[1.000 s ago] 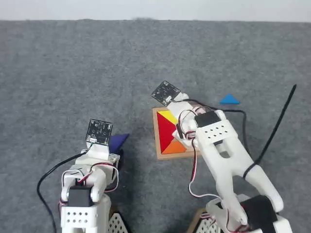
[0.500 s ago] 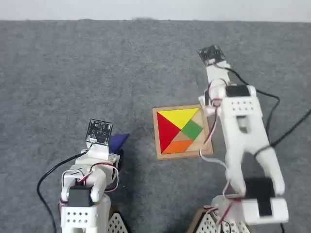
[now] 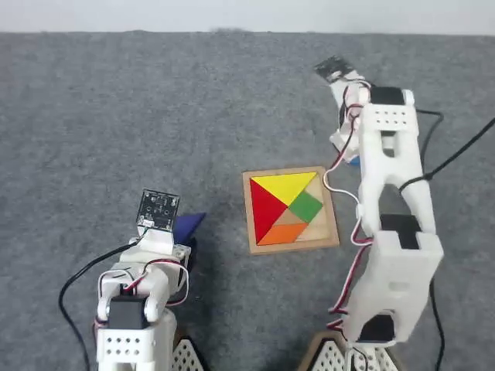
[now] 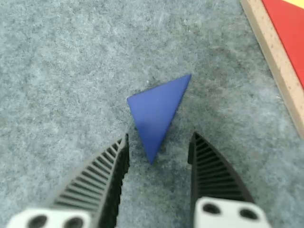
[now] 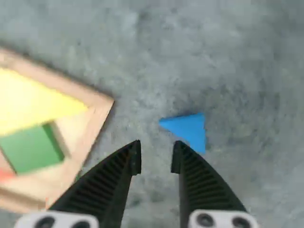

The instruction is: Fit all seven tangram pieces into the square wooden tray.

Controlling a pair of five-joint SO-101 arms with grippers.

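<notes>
**A:** Start at the right pincer [image 5: 156, 142]. What is it doing?

**B:** It is released, with the jaws parted only a little and nothing between them. It hangs over the grey carpet [image 5: 237, 57]. The light blue triangle [image 5: 187, 129] lies flat just ahead of the tips, but in front of one jaw rather than in line with the gap.

**A:** So the step in hand is picking up that piece?

**B:** I'd judge so. To do it well, spread the jaws wider and shift sideways until the gap centres on the triangle. Then come down so the pads close on two edges, not on a corner. The piece is thin and sits low in the nap, so the tips probably have to reach right down to the carpet.

**A:** And farther out from that pincer?

**B:** The square wooden tray [image 5: 99, 100] sits near, on the other jaw's side. The yellow triangle [image 5: 33, 107] and green square [image 5: 31, 147] are already in it, with bare wood beside them.

**A:** And the left pincer [image 4: 159, 137]?

**B:** Also released, and partway open. Its tips stand either side of one point of the dark blue triangle [image 4: 156, 111], which lies flat and stretches away ahead of it.

**A:** How does the light blue one look?

**B:** Small, flat, bright blue and crisp-edged, with one corner pointing toward the tray.
</notes>
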